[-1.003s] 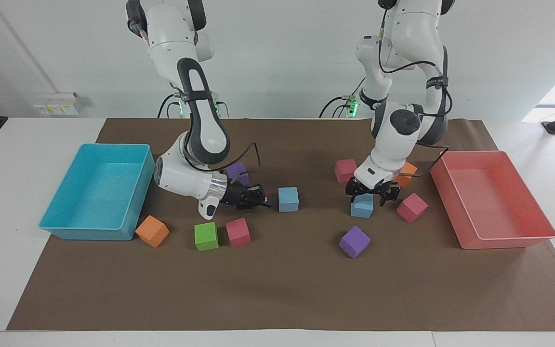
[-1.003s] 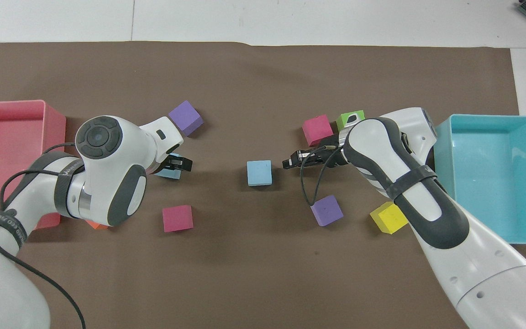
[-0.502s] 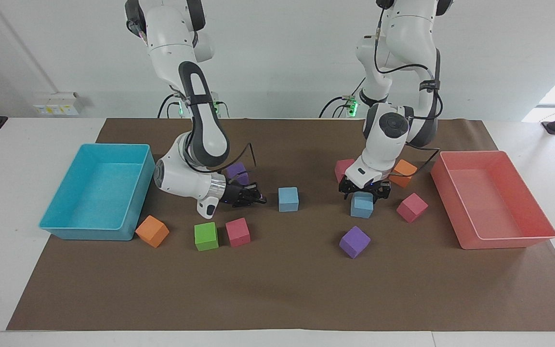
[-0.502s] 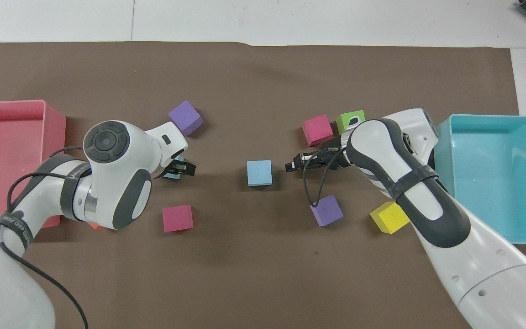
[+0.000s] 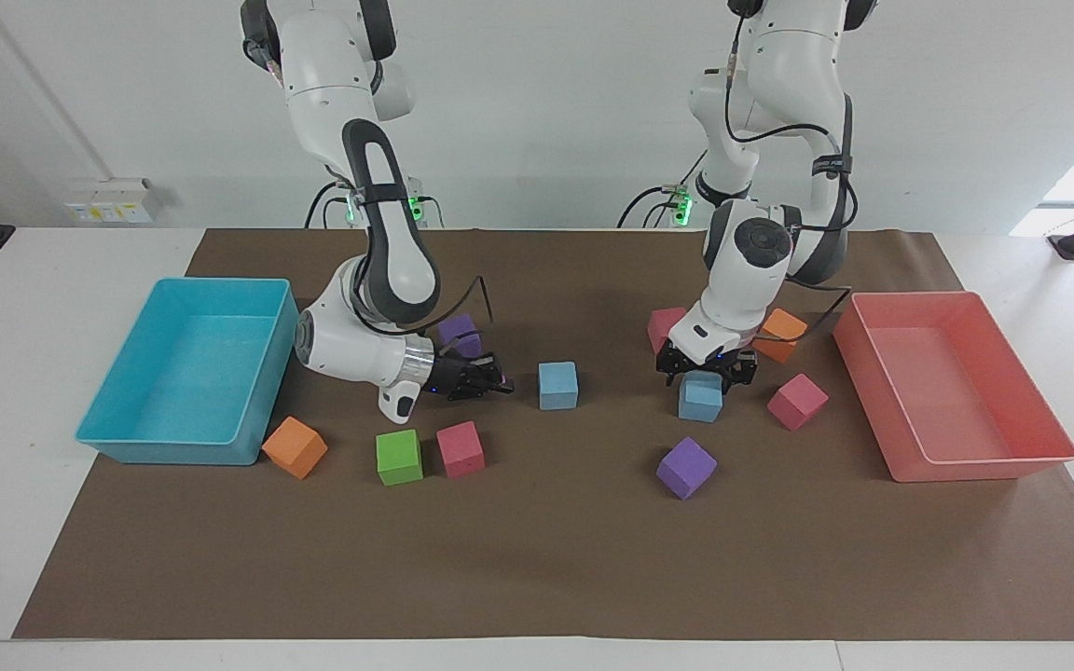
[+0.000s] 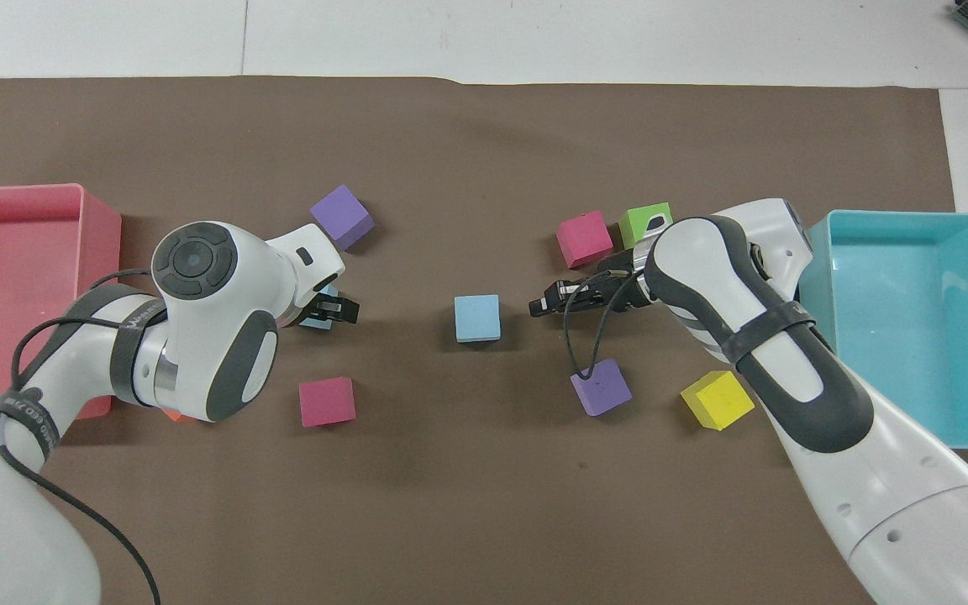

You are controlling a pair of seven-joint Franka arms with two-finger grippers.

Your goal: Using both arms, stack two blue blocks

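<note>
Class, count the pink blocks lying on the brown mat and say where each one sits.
3. One pink block sits beside the green block. Another lies near the pink tray. A third is partly hidden by the left hand. Others may be hidden.

Cubes: two blue blocks (image 5: 557, 386) (image 5: 700, 399), two purple (image 5: 686, 468) (image 5: 459, 334), three pink (image 5: 460, 448) (image 5: 797, 402) (image 5: 665, 327), two orange (image 5: 295, 446) (image 5: 782, 328), one green (image 5: 399, 457), one yellow (image 6: 717, 400). Trays: one turquoise (image 5: 127, 444), one pink (image 5: 975, 464). Two arms (image 5: 388, 252) (image 5: 761, 252).
</note>
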